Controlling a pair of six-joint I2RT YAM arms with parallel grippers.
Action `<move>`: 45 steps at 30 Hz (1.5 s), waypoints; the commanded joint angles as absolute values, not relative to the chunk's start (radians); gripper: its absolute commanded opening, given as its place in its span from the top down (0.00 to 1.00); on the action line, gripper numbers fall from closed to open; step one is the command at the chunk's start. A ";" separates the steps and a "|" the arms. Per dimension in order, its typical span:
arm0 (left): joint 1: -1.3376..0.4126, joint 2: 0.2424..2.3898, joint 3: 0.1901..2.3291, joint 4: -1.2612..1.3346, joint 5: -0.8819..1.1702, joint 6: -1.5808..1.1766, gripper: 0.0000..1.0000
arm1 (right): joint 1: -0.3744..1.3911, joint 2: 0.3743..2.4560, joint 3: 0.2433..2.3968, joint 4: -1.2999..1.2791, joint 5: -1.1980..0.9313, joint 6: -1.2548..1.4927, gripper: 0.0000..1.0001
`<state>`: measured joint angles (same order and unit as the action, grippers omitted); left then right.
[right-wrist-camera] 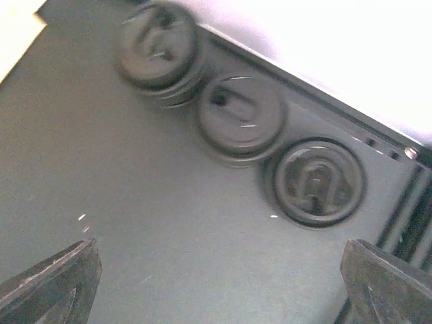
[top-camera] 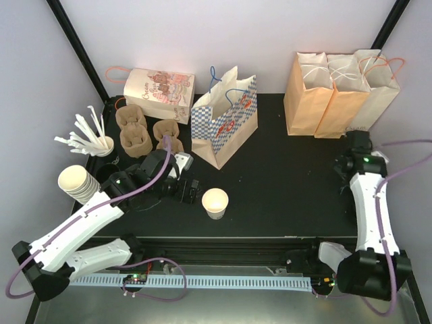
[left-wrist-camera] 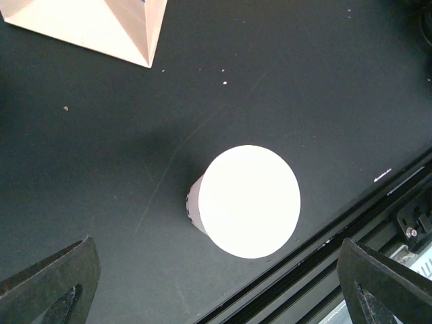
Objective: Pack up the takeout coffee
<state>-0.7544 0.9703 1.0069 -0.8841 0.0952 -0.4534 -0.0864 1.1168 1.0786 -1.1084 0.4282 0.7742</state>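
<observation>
A small white paper cup (top-camera: 215,202) stands open-topped with no lid near the table's front edge. In the left wrist view the cup (left-wrist-camera: 248,201) shows black printing on its side. My left gripper (top-camera: 194,191) is open and empty just left of the cup; in the left wrist view the gripper (left-wrist-camera: 216,277) has the cup ahead between its spread fingers. Three round black lids (right-wrist-camera: 241,118) lie in a row by the table's right edge. My right gripper (right-wrist-camera: 219,277) is open and empty short of them; in the top view it (top-camera: 356,146) is at the right.
A checkered bag (top-camera: 225,118) stands open at the middle back. Three tan paper bags (top-camera: 337,91) stand at the back right, a printed pink bag (top-camera: 159,93) at the back left. Brown pulp carriers (top-camera: 135,129), a stack of plain cups (top-camera: 77,183) and white stirrers (top-camera: 91,138) are at the left.
</observation>
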 commanded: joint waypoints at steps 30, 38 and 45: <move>-0.749 0.901 0.955 -0.835 0.321 -0.370 0.01 | -0.575 1.322 0.888 -0.920 0.295 0.684 0.00; -0.749 0.882 0.929 -0.859 0.312 -0.367 0.01 | -0.598 1.359 0.861 -0.868 0.302 0.670 0.00; -0.749 0.879 0.908 -0.838 0.323 -0.374 0.01 | -0.635 1.378 0.840 -0.839 0.264 0.667 0.00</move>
